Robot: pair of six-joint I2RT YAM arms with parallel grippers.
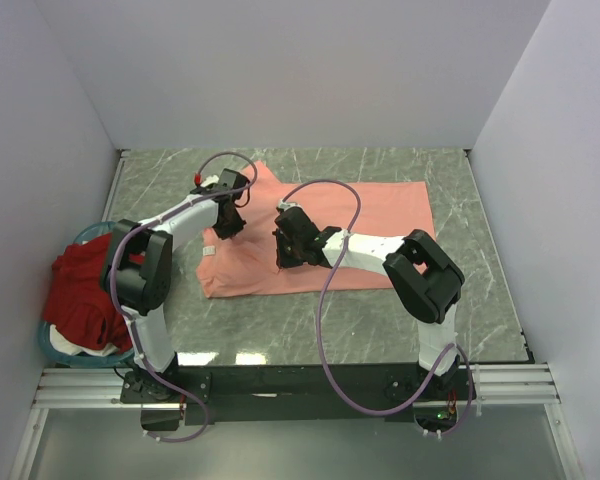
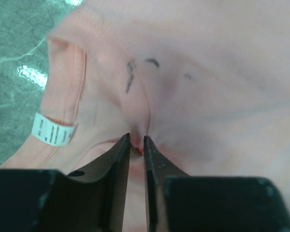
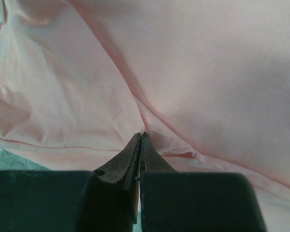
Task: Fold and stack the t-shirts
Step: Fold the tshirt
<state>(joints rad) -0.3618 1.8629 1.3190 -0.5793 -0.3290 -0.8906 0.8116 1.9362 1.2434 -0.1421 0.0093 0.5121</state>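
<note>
The salmon-pink t-shirt [image 1: 380, 215] lies spread on the marble table, its left part folded and rumpled. My left gripper [image 1: 228, 218] is over the shirt's upper left part. In the left wrist view its jaws [image 2: 137, 144] are slightly open over a small raised pinch of the pink cloth [image 2: 208, 72], next to the collar with its white label [image 2: 53, 129]. My right gripper [image 1: 288, 247] is at the shirt's middle. In the right wrist view it [image 3: 142, 136] is shut on a fold of the pink cloth [image 3: 208, 63]. The dark red t-shirt [image 1: 80, 290] lies bunched in the basket.
The teal round basket [image 1: 50, 345] stands at the table's left edge, beside the left arm's base. Bare marble table [image 1: 380, 320] shows in front of and to the right of the pink shirt. White walls close in the back and both sides.
</note>
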